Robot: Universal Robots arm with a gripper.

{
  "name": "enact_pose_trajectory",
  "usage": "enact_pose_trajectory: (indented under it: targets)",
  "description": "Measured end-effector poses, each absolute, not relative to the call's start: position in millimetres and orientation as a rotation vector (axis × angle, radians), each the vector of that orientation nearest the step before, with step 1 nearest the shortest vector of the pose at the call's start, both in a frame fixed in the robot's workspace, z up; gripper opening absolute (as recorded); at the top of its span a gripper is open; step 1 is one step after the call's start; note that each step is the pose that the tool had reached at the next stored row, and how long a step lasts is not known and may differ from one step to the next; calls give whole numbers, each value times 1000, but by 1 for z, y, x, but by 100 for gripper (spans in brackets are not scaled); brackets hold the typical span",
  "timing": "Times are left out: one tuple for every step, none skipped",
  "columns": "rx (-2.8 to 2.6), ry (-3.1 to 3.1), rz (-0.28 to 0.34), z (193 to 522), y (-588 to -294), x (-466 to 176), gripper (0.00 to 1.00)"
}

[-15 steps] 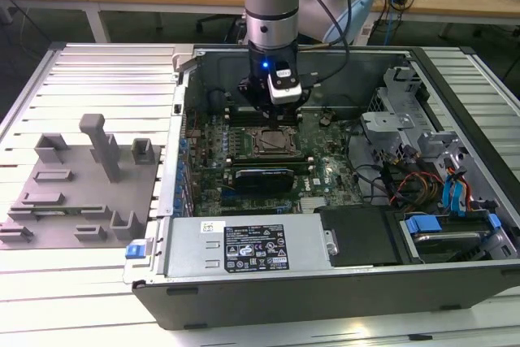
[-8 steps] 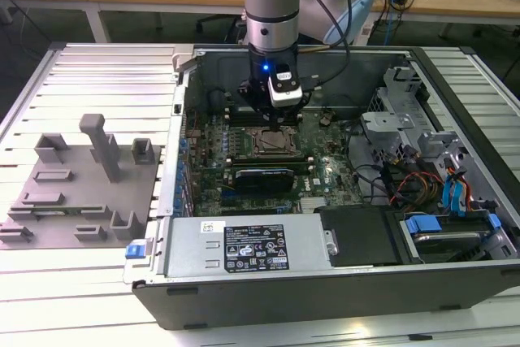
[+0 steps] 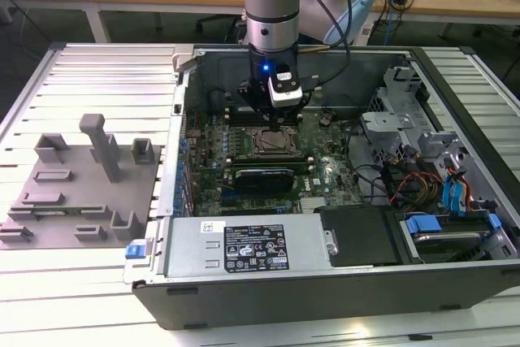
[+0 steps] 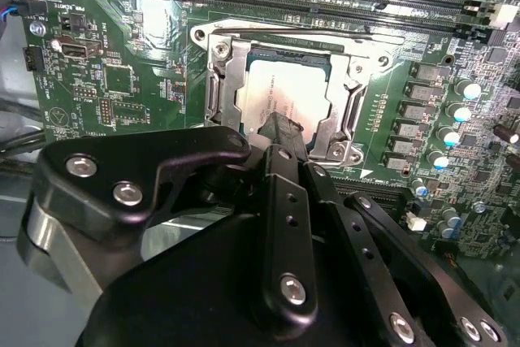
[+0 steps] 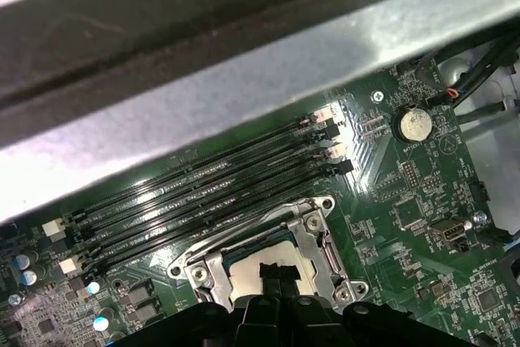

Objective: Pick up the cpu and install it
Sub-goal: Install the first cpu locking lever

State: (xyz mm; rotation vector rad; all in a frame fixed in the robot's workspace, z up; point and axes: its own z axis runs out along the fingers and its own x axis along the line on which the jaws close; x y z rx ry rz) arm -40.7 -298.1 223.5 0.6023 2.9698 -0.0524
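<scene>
I see the cpu (image 4: 280, 95), pale silvery square with thin dark rim, lying inside the socket frame (image 4: 219, 79) on the motherboard (image 4: 106, 71). Tool (image 4: 280, 132) fingertips pressed together, just above its near edge.

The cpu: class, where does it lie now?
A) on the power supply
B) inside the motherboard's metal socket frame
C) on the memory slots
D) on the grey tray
B: in the second wrist view the cpu lies flat within the socket frame, at the end effector's tip.
</scene>
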Motion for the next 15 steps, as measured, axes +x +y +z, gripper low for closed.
enact_pose_trajectory:
  targets:
    - [602, 2970, -52, 223, -298, -41, 11]
    - [602, 2970, -52, 223, -298, -41, 11]
    - [602, 2970, -52, 223, -298, -41, 11]
    - [602, 2970, -52, 223, -298, -41, 11]
    - [602, 2970, -52, 223, -298, -41, 11]
    - [602, 2970, -53, 223, -298, -41, 11]
    - [602, 2970, -53, 223, -298, -41, 11]
    - [602, 2970, -53, 223, -298, -41, 11]
    - [602, 2970, -53, 223, -298, -41, 11]
    - [601, 2971, -53, 223, -298, -41, 11]
    - [600, 2971, -52, 223, -298, -41, 11]
    - [597, 2971, -52, 223, -298, -41, 11]
    - [585, 2974, -51, 223, -298, -41, 11]
    - [570, 2976, -51, 223, -298, -41, 11]
    - [549, 2980, -50, 223, -298, -41, 11]
